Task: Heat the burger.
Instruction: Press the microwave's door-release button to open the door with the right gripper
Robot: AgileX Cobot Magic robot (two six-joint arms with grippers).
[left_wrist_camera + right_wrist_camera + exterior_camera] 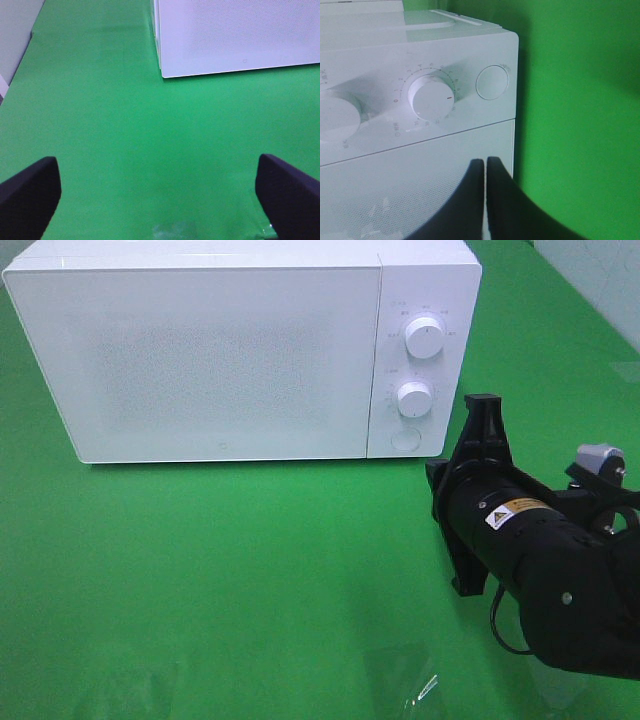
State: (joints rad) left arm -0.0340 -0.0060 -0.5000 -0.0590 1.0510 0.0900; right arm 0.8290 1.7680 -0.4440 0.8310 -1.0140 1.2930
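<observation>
The burger, probably soft and needing a gentle side-grip, is showing nowhere; the right claw (485, 161) is sitting closed by the microwave (220, 360), the left claw (157, 167) open.

Robot lab bench: green cloth (200, 570) tabletop, white microwave (200, 360), robot arm (560, 580).

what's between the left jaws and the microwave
Just bare green cloth up to the microwave, in the left wrist view; a clear scrap lies by the jaws.
</observation>
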